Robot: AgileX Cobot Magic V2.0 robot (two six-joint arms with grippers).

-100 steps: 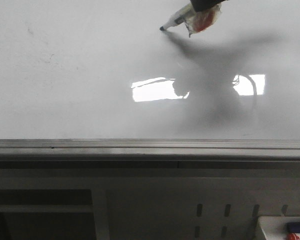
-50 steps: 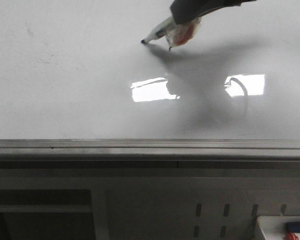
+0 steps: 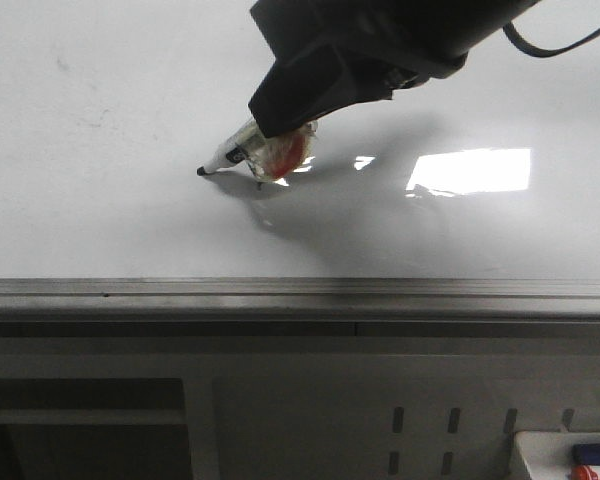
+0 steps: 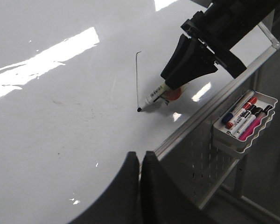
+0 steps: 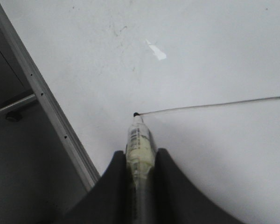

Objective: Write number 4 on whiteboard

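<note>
One stroke is down so far, and we're gripping the marker (image 5: pixel 140 140) in our right hand (image 5: pixel 139 161), both fingers pinched snug around the barrel with the black tip poking out onto the whiteboard (image 3: pixel 100 180). In the left wrist view the right hand (image 4: pixel 189 58) is coming in from above, with the marker (image 4: pixel 153 97) angled down and its tip sitting right at the end of a thin black line (image 4: pixel 136 79). That line is all there is of the number 4 (image 5: pixel 214 105) for now; it's running straight back from the tip across the board's glossy middle.

Our left hand (image 4: pixel 141 161) is hanging near the board's rail (image 3: pixel 300 290), fingers pressed together with nothing between them, well clear of the writing.

For doing this bit well, we're thinking the tip needs to stay in light, even contact. Too much pressure and the tilted marker could skid or twist in the grip; too little and the line will break up. The crossbar probably has to turn off from where the tip is resting, so we're aiming for a clean corner with no lift. The board is shiny and slick, so slow and steady is the plan. Spare markers are sitting in the tray (image 4: pixel 245 122) hung off the board's edge, out of the way.
</note>
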